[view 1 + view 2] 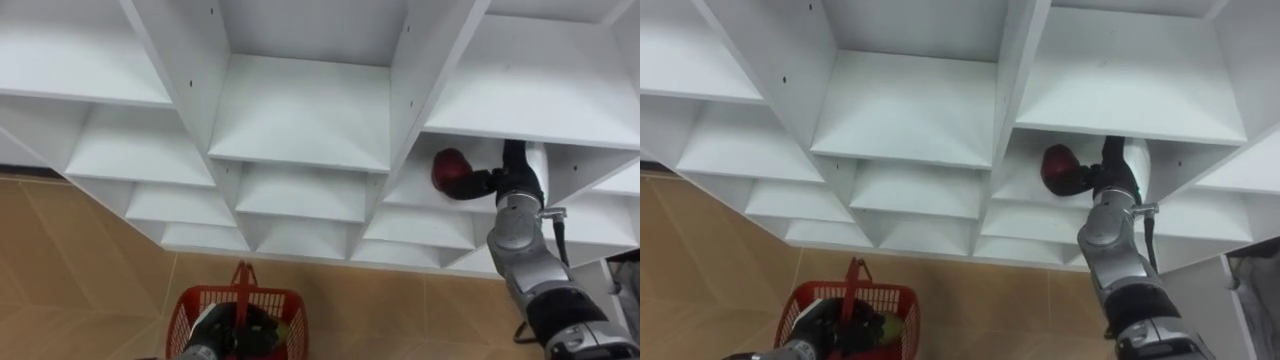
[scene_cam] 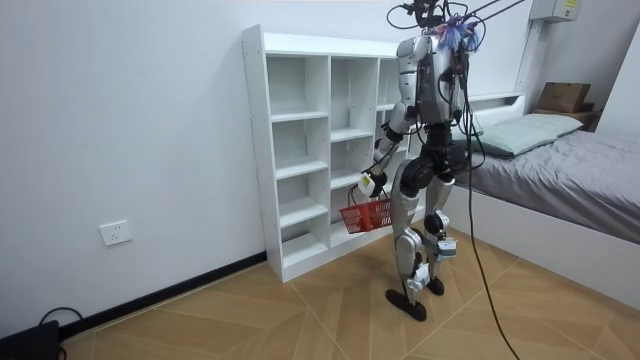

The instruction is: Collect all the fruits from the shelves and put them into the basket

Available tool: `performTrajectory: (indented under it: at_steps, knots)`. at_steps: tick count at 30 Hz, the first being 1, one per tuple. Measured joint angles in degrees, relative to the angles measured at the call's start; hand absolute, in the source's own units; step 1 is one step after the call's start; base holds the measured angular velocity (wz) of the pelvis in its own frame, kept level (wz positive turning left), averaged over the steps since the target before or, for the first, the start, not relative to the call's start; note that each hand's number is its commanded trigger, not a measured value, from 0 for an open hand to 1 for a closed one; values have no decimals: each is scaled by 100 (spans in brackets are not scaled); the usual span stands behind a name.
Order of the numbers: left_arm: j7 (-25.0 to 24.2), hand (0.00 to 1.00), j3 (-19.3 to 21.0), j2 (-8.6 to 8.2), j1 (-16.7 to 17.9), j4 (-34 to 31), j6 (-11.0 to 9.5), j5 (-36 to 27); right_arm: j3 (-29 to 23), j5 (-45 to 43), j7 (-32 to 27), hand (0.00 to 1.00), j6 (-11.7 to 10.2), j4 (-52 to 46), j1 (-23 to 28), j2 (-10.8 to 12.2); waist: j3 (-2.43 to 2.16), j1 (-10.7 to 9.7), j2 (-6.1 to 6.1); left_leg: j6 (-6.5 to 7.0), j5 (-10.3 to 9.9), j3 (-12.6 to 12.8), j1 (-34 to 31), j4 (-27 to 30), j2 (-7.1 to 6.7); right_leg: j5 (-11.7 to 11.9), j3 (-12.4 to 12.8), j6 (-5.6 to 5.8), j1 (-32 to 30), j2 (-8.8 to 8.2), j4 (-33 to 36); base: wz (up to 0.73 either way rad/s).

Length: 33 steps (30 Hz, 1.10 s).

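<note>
A dark red fruit (image 1: pixel 449 168) sits in a closet compartment right of the middle, at the tips of my right hand (image 1: pixel 482 184), whose dark fingers are open. The same fruit (image 1: pixel 1060 167) and right hand (image 1: pixel 1100 178) show in the right eye view. Low in front of me hangs a red plastic basket (image 1: pixel 190 320). My left hand (image 1: pixel 218 330) is shut on its handle (image 1: pixel 243 285). Something green (image 1: pixel 892 327) lies inside the basket. In the room view I stand close to the white closet (image 2: pixel 300 150) with the basket (image 2: pixel 368 214) at knee height.
The white closet (image 1: pixel 300 120) has several open compartments with thin dividers around the one my right arm reaches into. Wooden floor (image 1: pixel 80 260) lies below. In the room view a bed (image 2: pixel 560 170) stands behind me on the room view's right.
</note>
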Motion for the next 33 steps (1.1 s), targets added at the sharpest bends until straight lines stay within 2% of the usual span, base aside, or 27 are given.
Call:
performTrajectory:
  at_steps: [6,11,18,22,26,33]
  knots:
    - [1,100,-1,-10,-10,6,0,-1,0,-2,1,0,0,0,-5,-2,-4,24,34,-1,2,-10,-21,-2,0,0,2,0,-21,1,1,0]
    - [9,100,-118,-15,-59,5,-1,-4,30,106,2,0,0,6,-11,-15,-5,134,34,1,37,-12,-121,-2,-11,3,6,-6,-160,-15,72,0]
    - [5,100,-229,-2,-51,6,-1,-2,29,147,12,0,0,40,-17,-15,-2,144,29,9,45,-10,-149,1,-17,5,2,-8,-180,-25,78,0]
    - [4,100,-253,70,-58,6,-1,-9,33,229,21,0,0,110,-26,-15,2,167,23,9,46,-7,-174,6,-15,5,8,-8,-214,-28,96,-1]
    - [5,100,-284,150,-115,9,-1,-5,58,278,25,0,0,213,-161,-14,23,211,6,14,61,11,-272,22,-22,5,25,-8,-354,-42,173,-2]
    - [0,100,-288,152,-158,7,-1,-1,65,274,88,0,-1,375,-237,-14,62,293,-14,14,60,-11,-416,107,-22,6,10,-11,-444,-53,189,2]
